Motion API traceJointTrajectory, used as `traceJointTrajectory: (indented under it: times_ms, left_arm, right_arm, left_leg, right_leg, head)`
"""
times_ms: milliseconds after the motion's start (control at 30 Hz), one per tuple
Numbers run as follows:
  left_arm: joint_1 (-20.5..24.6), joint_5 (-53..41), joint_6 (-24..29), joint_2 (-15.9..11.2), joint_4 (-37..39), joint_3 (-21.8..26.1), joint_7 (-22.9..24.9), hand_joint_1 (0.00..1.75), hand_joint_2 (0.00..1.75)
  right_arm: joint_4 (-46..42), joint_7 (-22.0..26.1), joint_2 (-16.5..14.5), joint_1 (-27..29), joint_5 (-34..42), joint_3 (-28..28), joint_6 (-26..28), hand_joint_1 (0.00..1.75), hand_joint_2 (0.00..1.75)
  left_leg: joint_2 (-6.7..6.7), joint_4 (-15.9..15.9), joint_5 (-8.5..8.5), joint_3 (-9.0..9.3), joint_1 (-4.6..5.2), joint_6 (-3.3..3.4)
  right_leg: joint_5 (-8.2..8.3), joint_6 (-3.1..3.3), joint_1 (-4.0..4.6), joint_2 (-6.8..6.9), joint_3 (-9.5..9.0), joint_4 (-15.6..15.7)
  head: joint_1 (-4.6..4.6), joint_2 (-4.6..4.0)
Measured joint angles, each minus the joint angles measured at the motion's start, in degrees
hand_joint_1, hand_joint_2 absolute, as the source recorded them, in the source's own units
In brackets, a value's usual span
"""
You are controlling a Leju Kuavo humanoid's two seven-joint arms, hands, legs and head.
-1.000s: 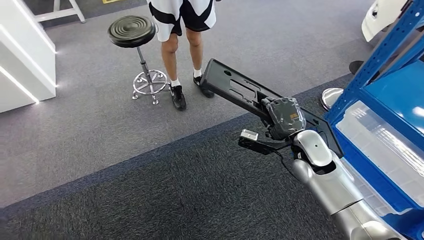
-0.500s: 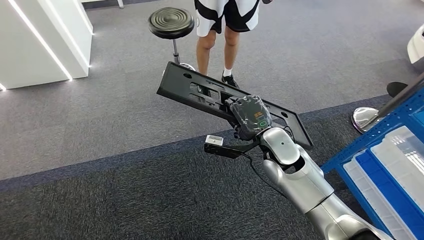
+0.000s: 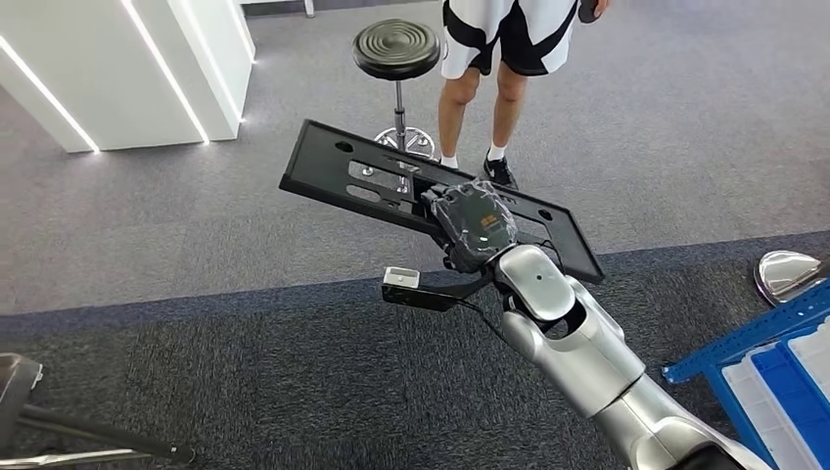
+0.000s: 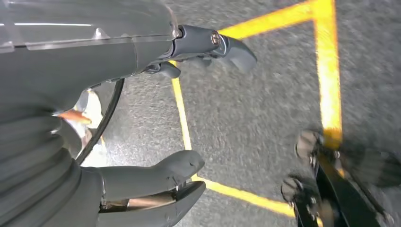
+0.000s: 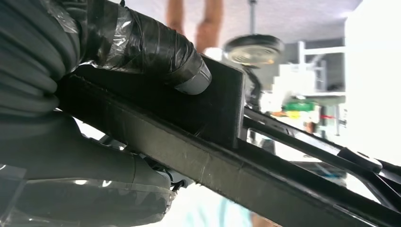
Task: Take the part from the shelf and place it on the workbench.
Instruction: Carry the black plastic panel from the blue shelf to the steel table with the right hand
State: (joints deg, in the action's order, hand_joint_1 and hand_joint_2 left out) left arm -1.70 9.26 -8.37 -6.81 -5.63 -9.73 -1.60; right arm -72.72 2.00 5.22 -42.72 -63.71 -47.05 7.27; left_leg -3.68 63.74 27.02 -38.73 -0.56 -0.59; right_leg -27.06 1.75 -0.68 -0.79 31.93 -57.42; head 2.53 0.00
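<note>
Grey carpet lies under the black part [image 3: 352, 171], held level above it by the right hand [image 3: 473, 223], near a person's legs [image 3: 480, 108]. Left hand [image 4: 142, 184] hangs empty, fingers apart. No writing is legible.

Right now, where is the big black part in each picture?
Head view: the black part sits mid-picture, held by the right hand.
Right wrist view: the part crosses the picture as a dark bar.
Left wrist view: not in it.
Shared landmark: the round stool, also behind the part.
</note>
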Motion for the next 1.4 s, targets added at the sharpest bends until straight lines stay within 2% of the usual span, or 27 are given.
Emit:
traceJointTrajectory:
  times_ms: [67, 100, 133, 200, 267, 333, 400, 467, 533, 600, 633, 667, 700, 767, 833, 900, 933, 967, 1033, 1067, 1133, 1167, 1200, 1233, 1300, 1333, 1400]
  left_arm:
    - [0.2, 0.1, 0.0, 0.0, 0.0, -0.1, 0.0, 0.00, 1.75]
    - [0.2, 0.1, 0.0, 0.0, 0.0, -0.2, 0.0, 0.00, 1.75]
    - [0.2, 0.1, -0.1, 0.0, 0.0, -0.2, 0.0, 0.00, 1.75]
    - [0.2, 0.2, -0.1, 0.0, 0.0, -0.3, 0.0, 0.00, 1.75]
    - [0.1, 0.2, -0.1, -0.1, 0.0, -0.3, 0.0, 0.00, 1.75]
    - [0.1, 0.2, -0.1, -0.1, -0.1, -0.4, 0.0, 0.00, 1.75]
    - [0.0, 0.3, -0.1, -0.1, -0.1, -0.4, -0.1, 0.00, 1.75]
    - [0.0, 0.4, -0.2, -0.2, -0.1, -0.6, -0.1, 0.00, 1.75]
    - [0.1, 0.6, -0.2, -0.3, -0.1, -0.8, -0.1, 0.00, 1.75]
    - [0.3, 0.8, -0.2, -0.3, -0.1, -0.9, -0.1, 0.00, 1.75]
    - [0.3, 0.8, -0.2, -0.3, -0.1, -0.9, -0.1, 0.00, 1.75]
    - [0.3, 0.8, -0.2, -0.3, -0.1, -1.0, 0.0, 0.00, 1.75]
    - [0.2, 0.7, -0.2, -0.3, -0.1, -1.1, 0.1, 0.00, 1.75]
    - [0.3, 0.4, 0.0, -0.3, -0.1, -1.2, 0.1, 0.00, 1.75]
    - [0.3, 0.0, 0.3, -0.3, -0.1, -1.4, 0.0, 0.00, 1.75]
    - [0.1, -0.3, 0.4, -0.4, -0.1, -1.9, -0.1, 0.00, 1.75]
    - [-0.1, -0.3, 0.4, -0.4, -0.1, -2.1, -0.2, 0.00, 1.75]
    - [-0.2, -0.3, 0.3, -0.5, -0.1, -2.3, -0.3, 0.00, 1.75]
    - [-0.1, -0.2, 0.1, -0.6, -0.2, -2.5, -0.4, 0.00, 1.75]
    - [0.0, 0.0, 0.1, -0.7, -0.2, -2.5, -0.4, 0.00, 1.75]
    - [0.1, 0.3, 0.0, -0.7, -0.2, -2.5, -0.3, 0.00, 1.75]
    - [0.1, 0.6, 0.0, -0.7, -0.2, -2.5, -0.2, 0.00, 1.75]
    - [0.1, 0.7, -0.1, -0.7, -0.3, -2.5, -0.1, 0.00, 1.75]
    - [0.1, 0.9, -0.1, -0.8, -0.3, -2.5, 0.1, 0.00, 1.75]
    - [0.2, 1.3, -0.3, -0.9, -0.3, -2.5, 0.3, 0.00, 1.75]
    - [0.3, 1.5, -0.4, -1.0, -0.3, -2.5, 0.5, 0.00, 1.75]
    - [0.3, 2.1, -0.5, -1.3, -0.3, -2.5, 0.6, 0.00, 1.75]
  right_arm:
    - [-0.1, -0.1, 0.0, -0.2, 0.0, -0.1, -0.3, 1.75, 1.75]
    - [-0.1, -0.1, 0.0, -0.2, 0.0, -0.2, -0.3, 1.75, 1.75]
    - [-0.1, -0.2, 0.0, -0.1, 0.0, -0.3, -0.4, 1.75, 1.75]
    - [-0.2, -0.2, -0.1, -0.2, 0.0, -0.4, -0.5, 1.75, 1.75]
    - [-0.2, -0.2, -0.1, -0.3, 0.0, -0.5, -0.5, 1.75, 1.75]
    - [-0.3, -0.3, -0.1, -0.4, 0.0, -0.6, -0.5, 1.75, 1.75]
    - [-0.3, -0.3, -0.1, -0.4, 0.0, -0.6, -0.6, 1.75, 1.75]
    - [-0.5, -0.4, -0.1, -0.5, 0.0, -0.7, -0.8, 1.75, 1.75]
    - [-0.6, -0.5, 0.0, -0.5, -0.1, -0.7, -0.9, 1.75, 1.75]
    - [-0.6, -0.6, 0.2, -0.4, -0.5, -0.8, -1.3, 1.75, 1.75]
    - [-0.6, -0.6, 0.2, -0.4, -0.7, -0.9, -1.5, 1.75, 1.75]
    - [-0.6, -0.6, 0.2, -0.4, -0.8, -1.0, -1.8, 1.75, 1.75]
    - [-0.6, -0.7, 0.2, -0.6, -0.9, -1.1, -2.0, 1.75, 1.75]
    - [-0.6, -0.8, 0.3, -1.0, -1.0, -1.1, -2.5, 1.75, 1.75]
    - [-1.0, -0.8, 0.9, -1.5, -0.4, -1.1, -2.7, 1.75, 1.75]
    - [-1.6, -0.1, 2.4, -2.1, 1.0, -1.1, -2.9, 1.75, 1.75]
    - [-2.0, 0.5, 3.3, -2.5, 1.9, -1.1, -3.1, 1.75, 1.75]
    - [-2.4, 1.1, 4.4, -2.9, 2.7, -1.0, -3.4, 1.75, 1.75]
    - [-3.2, 2.0, 6.5, -3.9, 4.0, -0.7, -4.1, 1.75, 1.75]
    - [-3.6, 2.3, 7.4, -4.4, 4.5, -0.5, -4.7, 1.75, 1.75]
    - [-4.1, 2.7, 8.7, -5.1, 5.1, -0.4, -5.9, 1.75, 1.75]
    - [-4.4, 2.8, 9.1, -5.4, 5.3, -0.4, -6.4, 1.75, 1.75]
    - [-4.6, 2.9, 9.3, -5.7, 5.4, -0.4, -6.8, 1.75, 1.75]
    - [-4.8, 2.9, 9.4, -6.0, 5.6, -0.4, -7.1, 1.75, 1.75]
    - [-5.1, 2.9, 9.4, -6.7, 5.5, -0.5, -7.5, 1.75, 1.75]
    - [-5.2, 2.7, 9.3, -7.0, 5.4, -0.5, -7.8, 1.75, 1.75]
    - [-5.1, 1.8, 8.2, -7.2, 4.8, -0.8, -8.3, 1.75, 1.75]
  left_leg:
    - [2.50, 7.2, 3.19, -3.53, -0.30, -0.54]
    - [2.97, 9.6, 3.75, -4.70, -0.51, -0.79]
    - [3.26, 9.8, 3.26, -4.82, -0.73, -1.02]
    - [4.38, 4.0, -0.14, -1.71, -1.06, -1.32]
    - [6.14, -2.6, -2.37, 1.87, -0.71, -1.09]
    - [6.37, -4.4, -2.40, 2.64, -0.19, -0.37]
    - [5.11, -4.6, -2.57, 2.53, -0.19, 0.43]
    - [4.08, -5.0, -2.77, 2.68, -0.34, 1.21]
    - [3.07, -5.1, -2.89, 2.71, -0.39, 1.77]
    - [1.74, -5.1, -2.91, 2.68, -0.27, 1.99]
    - [0.99, -5.1, -2.91, 2.68, -0.22, 2.01]
    - [0.20, -5.0, -2.91, 2.72, -0.20, 2.01]
    - [-0.59, -4.9, -2.89, 2.75, -0.20, 1.97]
    - [-2.01, -4.5, -2.82, 2.54, -0.21, 1.70]
    - [-3.33, -4.2, -2.98, 1.95, -0.35, 1.07]
    - [-4.76, -4.4, -3.32, 1.53, -0.67, 0.26]
    - [-4.37, -4.2, -3.16, 1.36, -0.70, -0.03]
    - [-3.04, -3.2, -2.47, 0.89, -0.62, -0.29]
    - [1.09, 2.1, 0.56, -1.41, -0.45, -0.62]
    - [2.44, 5.9, 2.34, -3.08, -0.50, -0.79]
    - [3.28, 10.8, 3.84, -5.16, -0.64, -0.99]
    - [3.45, 10.3, 3.12, -4.75, -0.67, -0.98]
    - [3.76, 7.7, 1.53, -3.22, -0.66, -0.88]
    - [4.66, 3.6, -0.24, -1.02, -0.55, -0.68]
    - [6.85, -3.0, -2.19, 2.47, 0.21, 0.03]
    - [7.42, -4.5, -2.34, 3.13, 0.59, 0.41]
    - [6.58, -5.0, -2.35, 3.14, 0.87, 1.13]
  right_leg:
    - [-0.14, 0.24, 0.22, 1.70, -0.15, 0.0]
    - [-0.26, 0.24, 0.30, 2.54, -0.17, 0.0]
    - [-0.42, 0.19, 0.33, 3.36, -0.19, -0.1]
    - [-0.91, -0.12, 0.33, 4.77, -0.37, -0.5]
    - [-1.54, -0.67, 0.54, 5.90, -0.47, -1.0]
    - [-1.92, -1.19, 0.83, 6.84, -0.50, -1.3]
    - [-2.26, -1.68, 0.72, 7.30, -0.67, -1.4]
    - [-3.86, -2.08, 0.36, 5.11, -0.03, -3.3]
    - [-7.30, -2.18, 0.15, 2.09, 2.88, -9.6]
    - [-9.62, -2.14, 0.13, 1.11, 6.39, -16.2]
    - [-9.22, -2.08, 0.12, 0.95, 7.10, -17.2]
    - [-7.73, -1.98, 0.09, 0.79, 6.82, -16.1]
    - [-5.52, -1.84, 0.03, 0.38, 5.62, -13.1]
    - [-2.05, -1.64, -0.22, -1.95, 2.76, -6.1]
    - [-1.33, -1.66, -0.25, -3.54, 1.60, -3.0]
    - [-1.29, -1.43, -0.14, -2.47, 1.35, -2.6]
    - [-1.12, -1.13, -0.11, -1.66, 1.11, -2.2]
    - [-0.90, -0.77, -0.15, -0.84, 0.85, -1.7]
    - [-0.65, -0.32, 0.05, 0.68, 0.52, -1.2]
    - [-0.66, -0.20, 0.21, 1.44, 0.49, -1.2]
    - [-0.79, -0.13, 0.44, 2.98, 0.46, -1.2]
    - [-0.88, -0.13, 0.51, 3.70, 0.41, -1.2]
    - [-0.99, -0.18, 0.55, 4.32, 0.31, -1.2]
    - [-1.14, -0.27, 0.61, 4.89, 0.15, -1.2]
    - [-1.43, -0.63, 0.95, 5.94, -0.06, -1.3]
    - [-1.54, -0.85, 1.09, 6.51, -0.13, -1.3]
    - [-1.69, -1.31, 1.19, 7.73, -0.29, -1.2]
  head:
    - [0.04, 0.00]
    - [0.05, 0.00]
    - [0.05, 0.00]
    - [0.05, 0.00]
    - [0.03, 0.00]
    - [0.01, 0.00]
    - [0.01, 0.00]
    - [0.00, 0.00]
    - [-0.01, 0.00]
    - [-0.02, 0.00]
    - [-0.02, 0.00]
    - [-0.02, 0.00]
    - [-0.02, 0.00]
    - [-0.01, 0.00]
    - [0.01, 0.00]
    - [0.01, 0.00]
    - [0.01, 0.00]
    - [0.02, 0.00]
    - [0.04, 0.00]
    - [0.05, 0.00]
    - [0.05, 0.00]
    - [0.05, 0.00]
    - [0.05, 0.00]
    - [0.05, 0.00]
    - [0.05, 0.00]
    - [0.04, 0.00]
    - [0.04, 0.00]
